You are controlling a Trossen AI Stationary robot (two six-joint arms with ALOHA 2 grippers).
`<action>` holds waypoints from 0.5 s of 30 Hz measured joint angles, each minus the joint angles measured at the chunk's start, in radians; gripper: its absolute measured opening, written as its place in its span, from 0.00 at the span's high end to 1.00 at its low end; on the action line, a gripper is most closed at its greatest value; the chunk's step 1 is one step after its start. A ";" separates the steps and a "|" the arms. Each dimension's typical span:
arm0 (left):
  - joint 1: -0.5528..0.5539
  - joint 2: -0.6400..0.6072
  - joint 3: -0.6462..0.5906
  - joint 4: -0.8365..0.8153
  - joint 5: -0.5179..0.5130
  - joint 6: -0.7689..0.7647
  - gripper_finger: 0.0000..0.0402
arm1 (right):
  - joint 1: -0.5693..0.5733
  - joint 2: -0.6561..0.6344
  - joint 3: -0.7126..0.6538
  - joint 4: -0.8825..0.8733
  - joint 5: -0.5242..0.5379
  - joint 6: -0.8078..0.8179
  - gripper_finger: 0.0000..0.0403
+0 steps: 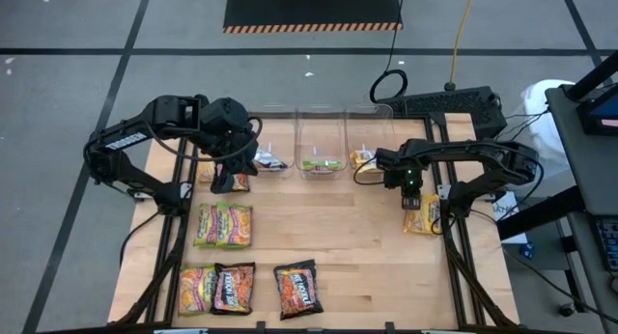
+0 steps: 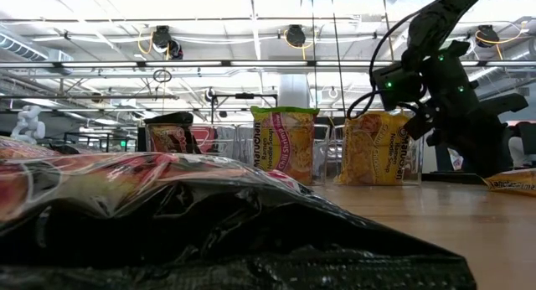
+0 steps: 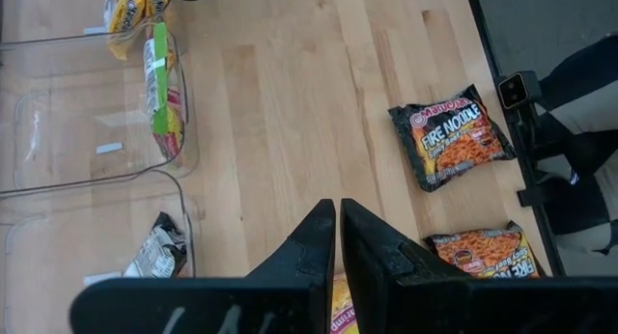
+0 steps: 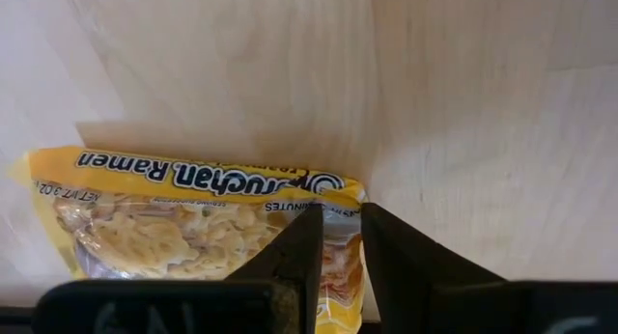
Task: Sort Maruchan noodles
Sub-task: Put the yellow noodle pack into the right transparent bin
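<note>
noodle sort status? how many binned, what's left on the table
Done: the three clear plastic bins each hold one packet: black, lime-green, yellow.

In hand: nothing visibly lifted. The left gripper hovers over a yellow-orange packet; the right gripper sits over the yellow ramen packet, fingers barely apart.

Left: those two plus five loose packets in front.

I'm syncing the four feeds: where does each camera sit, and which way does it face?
High: overhead, looking straight down on the table, both arms and three clear bins.
Low: at tabletop height, looking level past a black packet toward the bins; one arm shows.
Left wrist: looks down past the left gripper, fingers nearly together.
Right wrist: over a yellow packet, right gripper.
High and low share the bins.
</note>
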 joint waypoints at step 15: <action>0.000 0.000 0.000 0.000 0.000 0.000 0.94 | 0.002 -0.013 0.013 -0.023 -0.003 -0.008 1.00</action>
